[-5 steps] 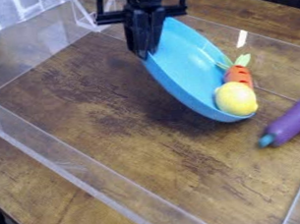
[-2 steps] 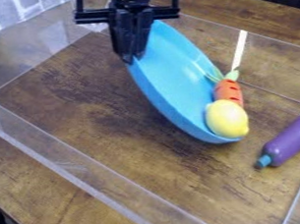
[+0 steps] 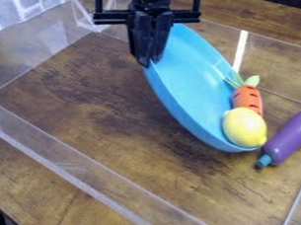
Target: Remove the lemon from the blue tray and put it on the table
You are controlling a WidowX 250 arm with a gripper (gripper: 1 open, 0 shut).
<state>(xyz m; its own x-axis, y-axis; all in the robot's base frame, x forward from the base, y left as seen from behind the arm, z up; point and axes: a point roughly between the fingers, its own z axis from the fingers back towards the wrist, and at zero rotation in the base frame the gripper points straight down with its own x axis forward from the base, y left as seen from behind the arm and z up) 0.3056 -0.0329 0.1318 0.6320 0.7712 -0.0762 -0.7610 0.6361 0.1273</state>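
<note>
The blue tray [image 3: 187, 81] is tipped up on edge, its high rim at the back left and its low rim resting on the table [image 3: 88, 120]. My gripper [image 3: 148, 53] points down and is shut on that raised rim. The yellow lemon [image 3: 245, 127] lies inside the tray against the low rim at the front right. An orange carrot [image 3: 248, 96] with a green top lies just behind it, also in the tray.
A purple eggplant [image 3: 290, 135] lies on the table just right of the tray's low rim, close to the lemon. Clear acrylic walls [image 3: 66, 176] border the table at the left and front. A white streak of light shows behind the tray.
The gripper swung left, then back right with the tray's rim in it. The lemon and carrot moved with the tray toward the front right, nearer the eggplant.
</note>
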